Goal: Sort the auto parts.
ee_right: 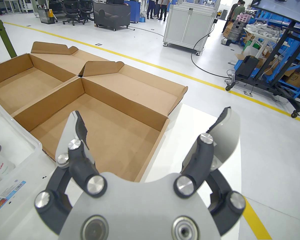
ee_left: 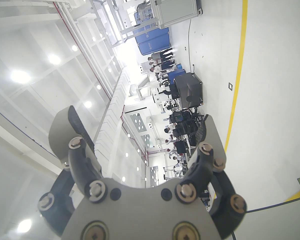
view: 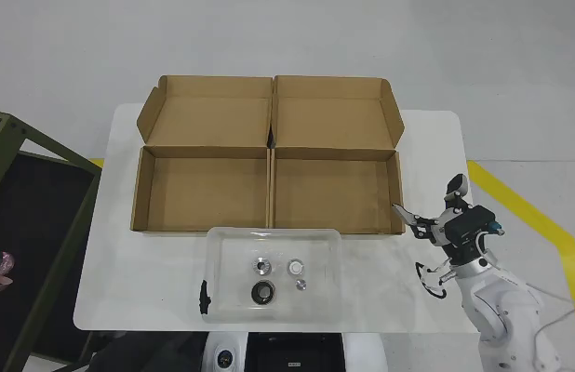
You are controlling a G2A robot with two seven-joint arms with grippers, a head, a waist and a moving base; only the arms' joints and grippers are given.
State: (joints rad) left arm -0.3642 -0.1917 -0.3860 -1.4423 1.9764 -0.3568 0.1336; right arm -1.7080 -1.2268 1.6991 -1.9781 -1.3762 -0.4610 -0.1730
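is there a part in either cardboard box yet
No, both cardboard boxes show only bare floors, and all four parts lie in the clear bin beside them.

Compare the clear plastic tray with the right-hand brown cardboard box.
The clear plastic tray is see-through; the right-hand brown cardboard box is opaque. The tray holds small round parts; the box's floor is bare. The box has a lid folded back; the tray has none. Both are rectangular, open-topped and on the white table.
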